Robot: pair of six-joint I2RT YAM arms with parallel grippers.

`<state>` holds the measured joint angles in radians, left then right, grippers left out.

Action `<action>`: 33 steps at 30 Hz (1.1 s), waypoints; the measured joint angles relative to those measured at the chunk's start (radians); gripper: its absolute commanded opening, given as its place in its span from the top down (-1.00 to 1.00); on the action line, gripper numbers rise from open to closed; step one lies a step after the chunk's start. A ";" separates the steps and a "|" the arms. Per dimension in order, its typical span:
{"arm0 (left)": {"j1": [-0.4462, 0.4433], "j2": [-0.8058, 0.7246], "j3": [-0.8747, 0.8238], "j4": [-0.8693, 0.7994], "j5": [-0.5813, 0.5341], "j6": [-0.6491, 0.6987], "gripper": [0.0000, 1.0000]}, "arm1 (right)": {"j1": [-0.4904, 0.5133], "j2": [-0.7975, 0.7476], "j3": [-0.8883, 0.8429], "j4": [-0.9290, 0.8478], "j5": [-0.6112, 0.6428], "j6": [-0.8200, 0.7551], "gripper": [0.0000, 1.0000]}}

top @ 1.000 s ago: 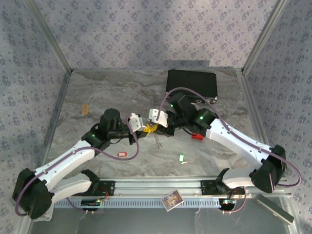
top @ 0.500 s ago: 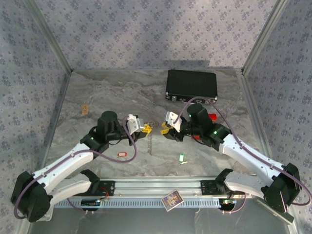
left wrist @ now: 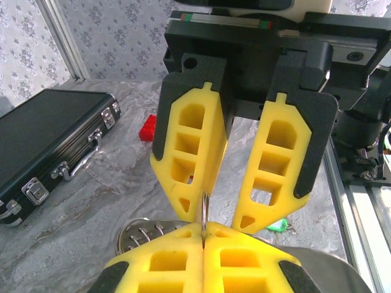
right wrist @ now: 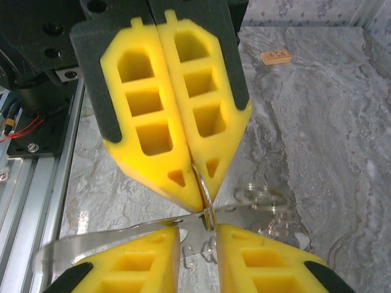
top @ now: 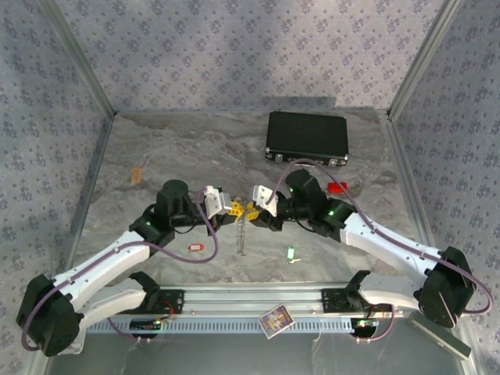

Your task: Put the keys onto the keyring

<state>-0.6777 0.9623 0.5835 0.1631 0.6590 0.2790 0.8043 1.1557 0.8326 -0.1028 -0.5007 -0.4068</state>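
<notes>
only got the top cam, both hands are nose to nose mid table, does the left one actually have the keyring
observer: Yes. The left wrist view shows the left hand shut on the keyring, which stands up edge-on from between its tips.
operator: ok and the right hand, is it gripping too
observer: No. In the right wrist view the right hand has its fingers apart, with the keyring's edge sitting in the gap between them.
</notes>
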 measured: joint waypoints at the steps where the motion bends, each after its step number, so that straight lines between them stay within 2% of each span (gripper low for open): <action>1: -0.002 0.000 0.000 0.000 0.000 0.001 1.00 | 0.000 0.000 0.002 0.002 0.004 0.000 0.54; 14: -0.019 0.000 0.000 -0.021 -0.018 0.042 1.00 | 0.002 -0.033 0.008 -0.066 0.075 -0.030 0.45; 18: -0.024 0.000 0.000 -0.042 -0.051 0.060 1.00 | 0.002 -0.052 0.008 -0.125 0.132 0.020 0.47; 24: -0.025 0.000 0.000 -0.058 -0.108 0.080 1.00 | 0.045 -0.064 0.000 -0.262 0.277 0.288 0.32; 28: -0.025 0.000 0.000 -0.056 -0.156 0.091 1.00 | 0.063 -0.055 -0.005 -0.389 0.391 0.561 0.32; 33: -0.025 0.000 -0.002 -0.055 -0.193 0.096 1.00 | 0.086 -0.027 -0.071 -0.475 0.445 0.864 0.35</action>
<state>-0.7025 0.9627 0.5819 0.1085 0.4656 0.3752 0.8906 1.1286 0.7612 -0.5774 -0.0559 0.4572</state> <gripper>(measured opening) 0.046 0.331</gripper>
